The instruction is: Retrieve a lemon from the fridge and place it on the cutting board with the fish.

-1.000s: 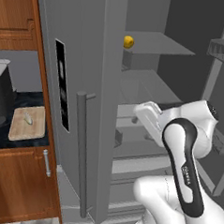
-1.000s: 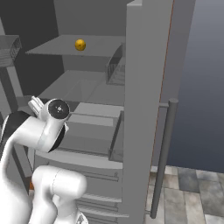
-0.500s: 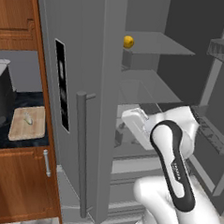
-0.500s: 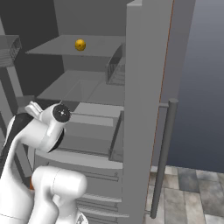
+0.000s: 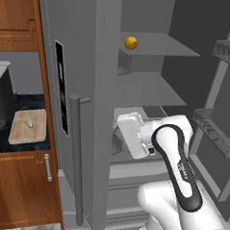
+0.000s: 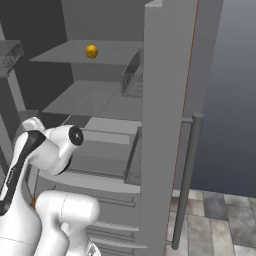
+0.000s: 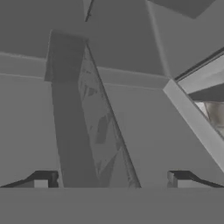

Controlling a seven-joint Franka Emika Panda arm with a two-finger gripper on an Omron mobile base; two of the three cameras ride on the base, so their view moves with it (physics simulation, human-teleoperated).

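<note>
Between the gripper's tips nothing is held, the jaws spread wide and facing bare grey panels low inside the fridge. Well above it the lemon sits on the fridge's top shelf, so a straight rise risks the hand striking the shelves between or nudging the fruit so that it rolls off. Left of the fridge, on the counter, lies the board with the fish, the open door standing between.

So the fridge is standing open, and the lemon sits alone near the front left of an upper shelf. The white arm reaches in well below it, at the lower shelves. Off to the left, the cutting board lies on the dark counter with the fish on top.
</note>
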